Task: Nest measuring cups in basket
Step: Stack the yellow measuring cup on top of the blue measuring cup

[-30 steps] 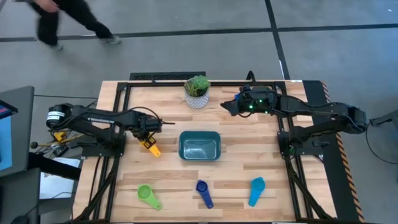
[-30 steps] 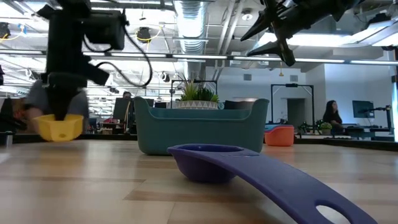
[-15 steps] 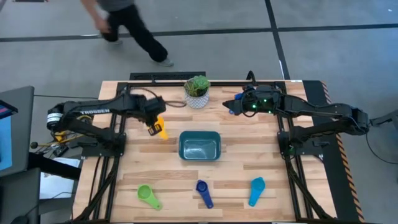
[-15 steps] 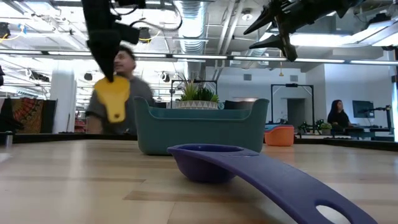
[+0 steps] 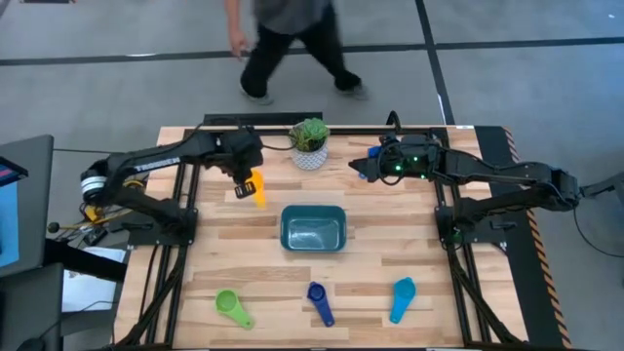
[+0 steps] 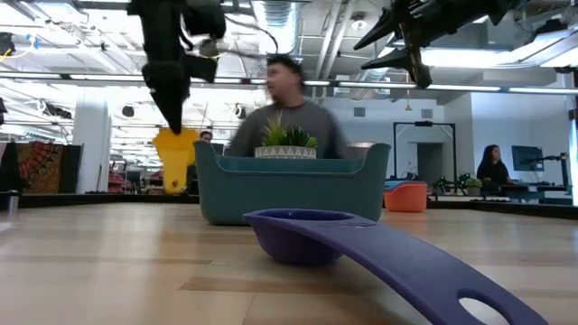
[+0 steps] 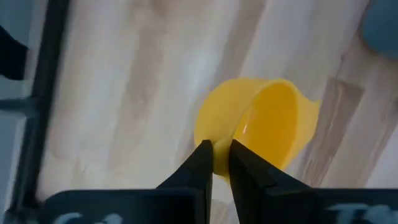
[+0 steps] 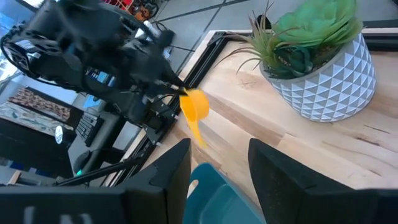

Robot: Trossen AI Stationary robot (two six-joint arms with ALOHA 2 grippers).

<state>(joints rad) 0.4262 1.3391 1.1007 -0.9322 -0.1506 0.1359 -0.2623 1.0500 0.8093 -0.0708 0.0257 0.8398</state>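
My left gripper [image 5: 244,179] is above the table, left of the white plant pot and beyond the teal basket's [image 5: 313,229] far left corner, shut on the yellow measuring cup [image 5: 256,188]. In the low view the yellow cup [image 6: 176,152] hangs left of the basket [image 6: 289,185]. My right gripper [image 5: 359,166] is open and raised, right of the plant. The green cup [image 5: 232,307], dark blue cup [image 5: 319,301] and light blue cup [image 5: 402,297] lie near the near edge. The other cups are in view. My left gripper pinches the yellow cup's bowl wall at the rim [image 7: 219,163] between its two fingers, coming from above and pointing down. The cup is lifted clear of the table and hangs below the fingers, its handle [image 8: 198,134] pointing downward.
A white pot with a green plant [image 5: 309,146] stands at the far edge, between the two grippers. The dark blue cup [image 6: 298,235] lies close in front of the low camera. A person [image 5: 288,44] walks on the floor beyond the far edge.
My left gripper has lifted the yellow cup off the table and carried it up, toward the far edge and rightward toward the plant. The cup has tipped from upright to hanging. The person has walked across behind the table.
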